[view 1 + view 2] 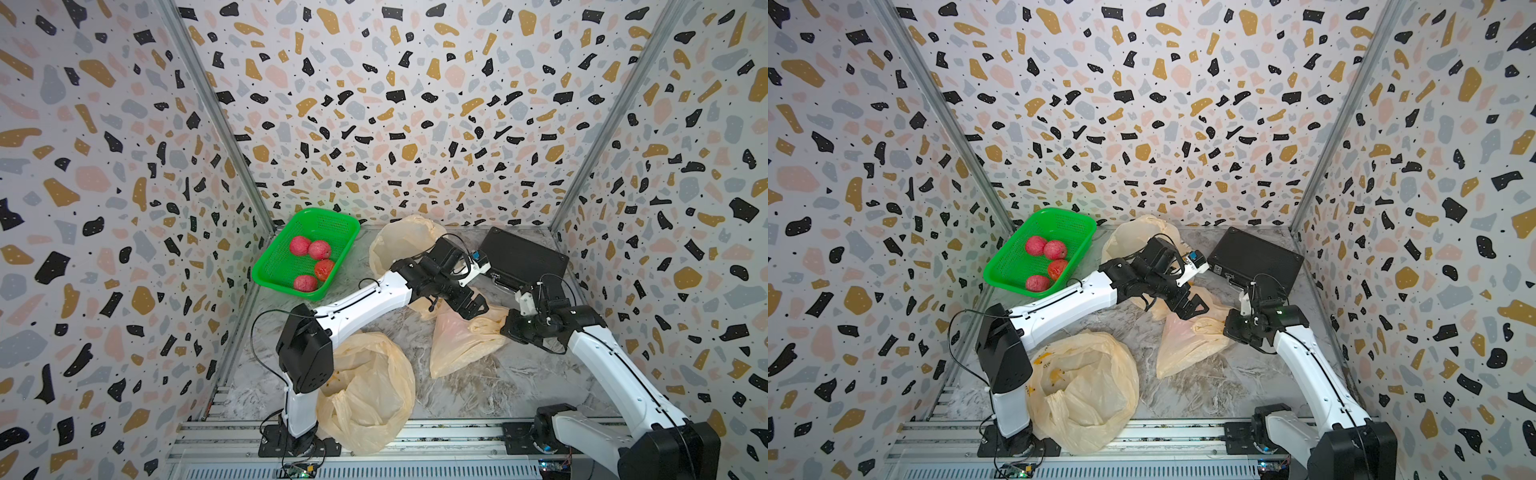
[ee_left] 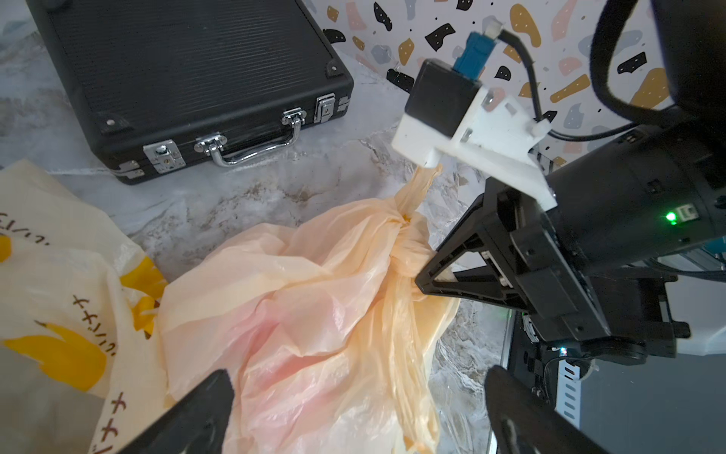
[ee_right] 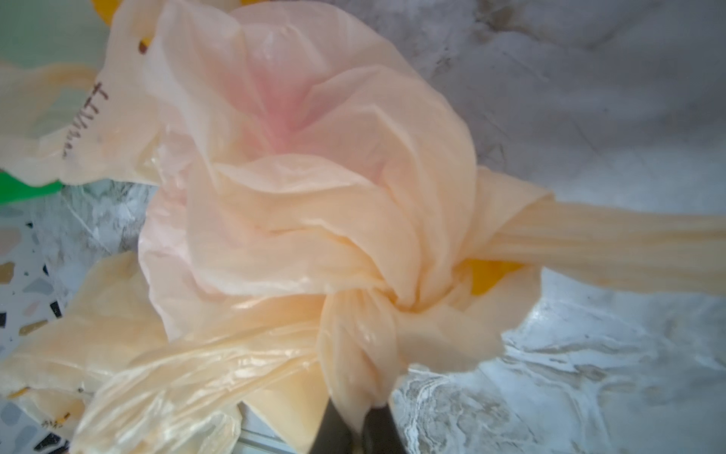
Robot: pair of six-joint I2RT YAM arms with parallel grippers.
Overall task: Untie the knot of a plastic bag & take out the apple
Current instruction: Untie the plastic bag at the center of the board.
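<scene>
Orange bag (image 1: 461, 340) lies tied near the middle of the worktop (image 1: 498, 386). Your right gripper (image 3: 355, 426) pinches the bag by its knot (image 2: 408, 251). Your left gripper (image 2: 359, 416) hangs open above it.

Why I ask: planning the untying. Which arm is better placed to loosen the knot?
Likely right: the right gripper is shut on the knot strand; the left gripper hangs open over the bag.
</scene>
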